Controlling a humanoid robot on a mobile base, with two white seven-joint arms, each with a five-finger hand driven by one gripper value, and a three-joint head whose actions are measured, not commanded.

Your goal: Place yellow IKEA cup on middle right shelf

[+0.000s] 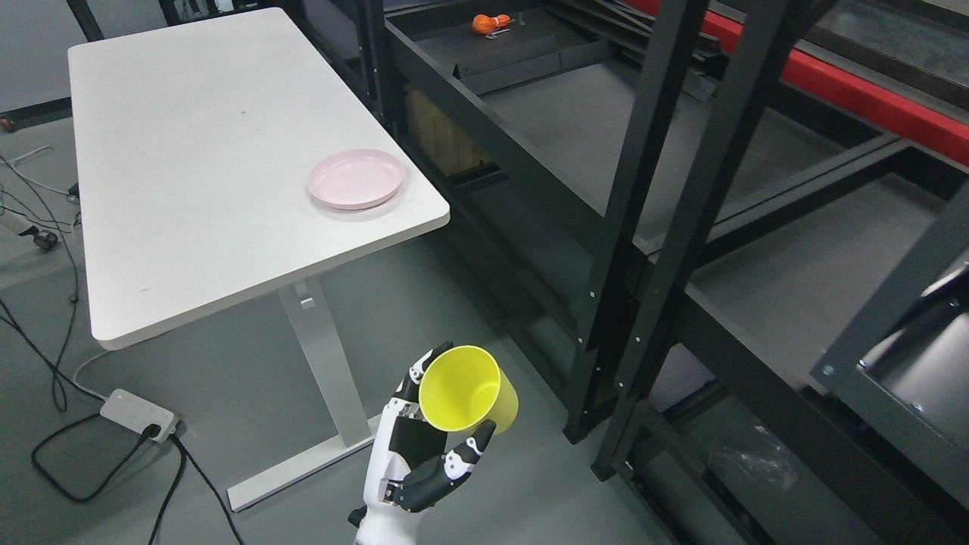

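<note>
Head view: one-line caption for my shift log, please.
Left hand holds the yellow cup tilted, above table height beside the black shelving, pink plate on the white table.

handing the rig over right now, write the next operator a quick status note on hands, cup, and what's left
Left hand: shut on the yellow cup, held high over the floor with its mouth tipped toward the camera. Right hand: not in view.
Cup is off the white table, where only a pink plate sits near the right edge. The black shelf rack stands to the right of the cup.
Done: cup picked up and held.
Left: carry it right to the rack, set it on the middle right shelf, release.
</note>
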